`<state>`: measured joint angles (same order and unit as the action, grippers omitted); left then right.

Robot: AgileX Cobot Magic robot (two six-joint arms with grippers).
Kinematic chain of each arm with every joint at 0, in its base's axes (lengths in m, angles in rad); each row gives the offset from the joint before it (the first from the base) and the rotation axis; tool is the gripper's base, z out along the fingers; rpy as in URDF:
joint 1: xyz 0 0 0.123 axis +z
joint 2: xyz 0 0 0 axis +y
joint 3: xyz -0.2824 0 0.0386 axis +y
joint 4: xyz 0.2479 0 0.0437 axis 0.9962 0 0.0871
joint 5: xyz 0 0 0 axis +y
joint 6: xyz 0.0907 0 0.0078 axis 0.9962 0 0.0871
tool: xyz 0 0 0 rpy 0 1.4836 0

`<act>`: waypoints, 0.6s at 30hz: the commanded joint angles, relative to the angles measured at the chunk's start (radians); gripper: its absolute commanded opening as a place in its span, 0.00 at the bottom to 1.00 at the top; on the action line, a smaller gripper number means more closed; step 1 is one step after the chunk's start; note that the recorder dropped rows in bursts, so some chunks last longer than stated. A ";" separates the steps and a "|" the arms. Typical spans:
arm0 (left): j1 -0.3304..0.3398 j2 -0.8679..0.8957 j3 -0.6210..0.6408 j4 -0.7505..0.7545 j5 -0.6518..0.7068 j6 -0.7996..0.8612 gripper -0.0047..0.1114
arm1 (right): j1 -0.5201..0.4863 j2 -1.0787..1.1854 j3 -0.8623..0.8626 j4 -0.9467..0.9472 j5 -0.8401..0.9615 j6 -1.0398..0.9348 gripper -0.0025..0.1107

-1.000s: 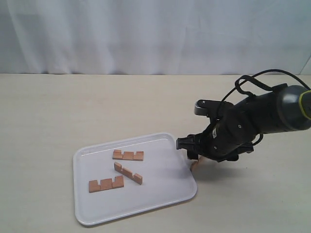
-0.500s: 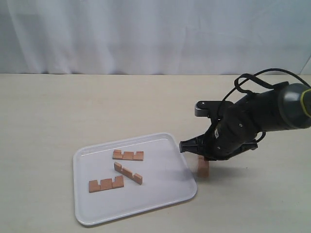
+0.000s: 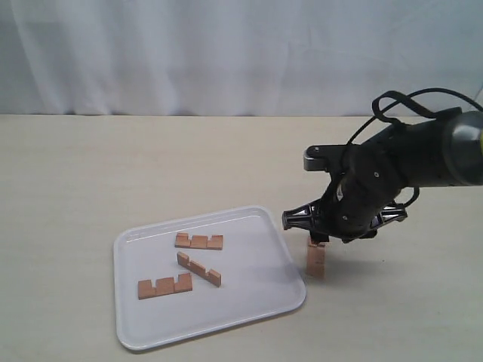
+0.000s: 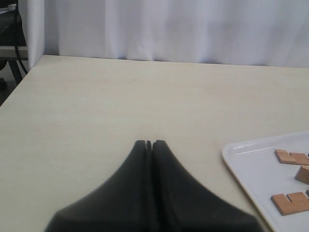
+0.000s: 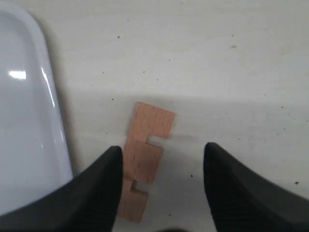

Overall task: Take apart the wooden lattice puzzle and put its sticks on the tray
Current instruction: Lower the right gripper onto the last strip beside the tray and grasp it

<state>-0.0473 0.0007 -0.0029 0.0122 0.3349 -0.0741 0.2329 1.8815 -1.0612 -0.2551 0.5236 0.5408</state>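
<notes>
Right wrist view: the right gripper [image 5: 163,149] hangs above the table with its two black fingers [image 5: 104,179] spread wide, gripping nothing. One notched stick [image 5: 143,162] lies flat on the table below the gap, close to one finger and well clear of the other; contact with the near finger cannot be determined. Its two square notches face the far finger. This stick lies outside the tray [image 5: 29,145], just beside the rounded rim and apart from it.

Exterior view: three more sticks [image 3: 199,241] lie separately on the white tray floor, toward the side away from the right arm.

Left wrist view: the left gripper [image 4: 149,143] has its fingers pressed together with nothing between them, over bare table near a tray corner.

Surface: the table [image 3: 113,166] is light beige and matte, with faint grain and small dark specks. A white pleated curtain [image 3: 226,53] closes off the space behind the table's far edge
</notes>
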 commanded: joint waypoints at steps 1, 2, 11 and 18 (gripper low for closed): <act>-0.003 -0.001 0.003 0.002 -0.011 -0.001 0.04 | 0.002 0.047 -0.003 0.015 0.007 -0.003 0.50; -0.003 -0.001 0.003 0.002 -0.011 -0.001 0.04 | 0.002 0.057 -0.003 0.015 0.007 -0.003 0.50; -0.003 -0.001 0.003 0.002 -0.011 -0.001 0.04 | 0.002 0.089 -0.020 0.037 -0.018 0.031 0.50; -0.003 -0.001 0.003 0.002 -0.011 -0.001 0.04 | 0.002 0.096 -0.020 0.059 -0.030 0.031 0.50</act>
<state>-0.0473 0.0007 -0.0029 0.0122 0.3349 -0.0741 0.2329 1.9673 -1.0795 -0.2023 0.5018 0.5683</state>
